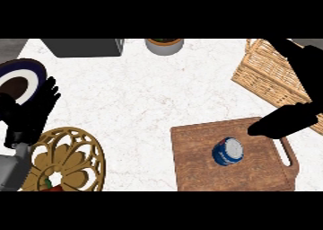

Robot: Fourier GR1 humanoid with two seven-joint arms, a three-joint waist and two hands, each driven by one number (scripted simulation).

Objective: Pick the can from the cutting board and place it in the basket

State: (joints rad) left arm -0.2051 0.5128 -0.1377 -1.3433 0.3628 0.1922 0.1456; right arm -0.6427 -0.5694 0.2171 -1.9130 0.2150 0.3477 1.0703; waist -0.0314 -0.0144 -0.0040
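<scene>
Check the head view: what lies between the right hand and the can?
Only bare cutting board: in the head view, the right hand hovers up-right of the can, nothing between them.

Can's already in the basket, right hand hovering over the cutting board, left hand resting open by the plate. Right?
Not quite. The head view shows the can on the cutting board, not in the basket. The rest holds: right hand over the board, left hand open by the plate.
</scene>
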